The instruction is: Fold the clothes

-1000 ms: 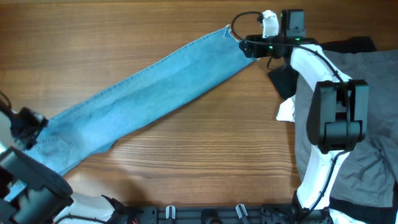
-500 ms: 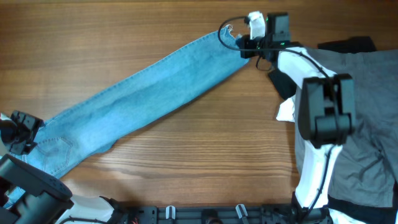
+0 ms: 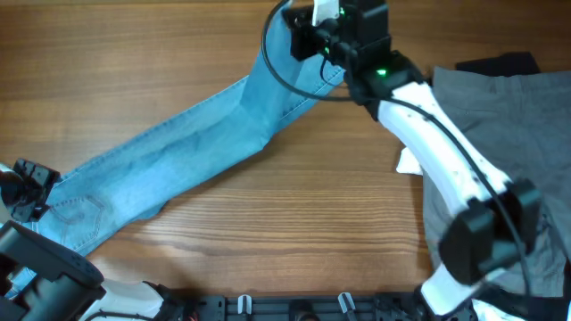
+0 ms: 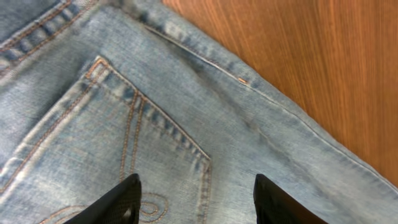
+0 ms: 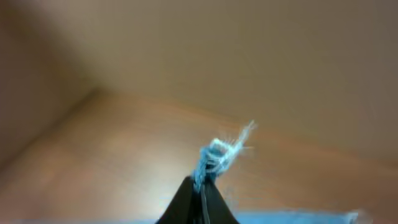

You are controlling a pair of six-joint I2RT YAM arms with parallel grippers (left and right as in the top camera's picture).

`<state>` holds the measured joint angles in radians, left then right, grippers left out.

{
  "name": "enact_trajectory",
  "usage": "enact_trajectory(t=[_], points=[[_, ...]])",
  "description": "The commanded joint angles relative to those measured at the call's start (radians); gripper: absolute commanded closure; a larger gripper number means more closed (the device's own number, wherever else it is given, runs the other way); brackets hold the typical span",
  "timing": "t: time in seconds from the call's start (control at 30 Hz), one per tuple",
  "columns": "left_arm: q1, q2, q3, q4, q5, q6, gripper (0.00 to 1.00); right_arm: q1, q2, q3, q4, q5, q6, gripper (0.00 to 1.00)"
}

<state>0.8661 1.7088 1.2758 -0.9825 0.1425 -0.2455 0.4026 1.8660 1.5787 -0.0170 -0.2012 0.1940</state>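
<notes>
1. The light-blue jeans lie slantwise across the table, stretched out long.
2. The right gripper is pinched tight on the jeans' frayed hem, holding that end raised.
3. The left gripper sits at the jeans' waist end, its jaws spread over the stitched back pocket and gripping nothing.
4. Grey trousers, a white piece and a black piece lie beyond the jeans' hem end.
</notes>
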Motion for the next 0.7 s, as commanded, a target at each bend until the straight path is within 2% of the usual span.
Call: enact_trajectory(t=[0.0,0.03,0.07,0.13,0.17,0.27,0.37,0.43,0.57,0.63,0.67], points=[[0.001,-0.013,0.011,0.005,-0.006,0.006,0.43,-0.128,0.215,0.004,0.198,0.174,-0.009,0.94],[0.001,-0.013,0.011,0.005,-0.005,0.006,0.43,-0.167,0.277,0.005,0.267,0.152,0.001,0.9],[0.001,-0.013,0.011,0.004,-0.005,0.006,0.42,-0.209,0.332,0.005,0.29,0.071,0.031,0.33],[0.001,-0.013,0.011,0.003,-0.005,0.006,0.42,-0.265,0.382,0.005,0.225,-0.058,0.086,0.04],[0.001,-0.013,0.011,0.003,-0.005,0.006,0.42,-0.288,0.386,0.005,0.174,-0.119,0.097,0.0],[0.001,-0.013,0.011,0.005,-0.005,0.006,0.41,-0.347,0.383,0.005,0.01,-0.302,0.063,0.0],[0.001,-0.013,0.011,-0.006,0.061,0.047,0.42,-0.368,0.384,0.005,-0.113,-0.32,0.06,0.0],[0.0,-0.013,0.011,-0.018,0.142,0.082,0.43,-0.354,0.386,0.0,-0.206,-0.319,-0.002,0.0],[0.0,-0.059,0.028,-0.089,0.217,0.108,0.59,-0.327,0.357,-0.004,-0.364,-0.364,-0.03,0.0],[0.003,-0.136,0.048,-0.112,0.211,0.079,0.59,-0.327,0.287,-0.004,-0.438,-0.384,-0.036,0.0],[0.009,-0.178,0.048,-0.111,0.194,0.023,0.58,-0.327,0.238,-0.004,-0.478,-0.385,-0.037,0.0]])
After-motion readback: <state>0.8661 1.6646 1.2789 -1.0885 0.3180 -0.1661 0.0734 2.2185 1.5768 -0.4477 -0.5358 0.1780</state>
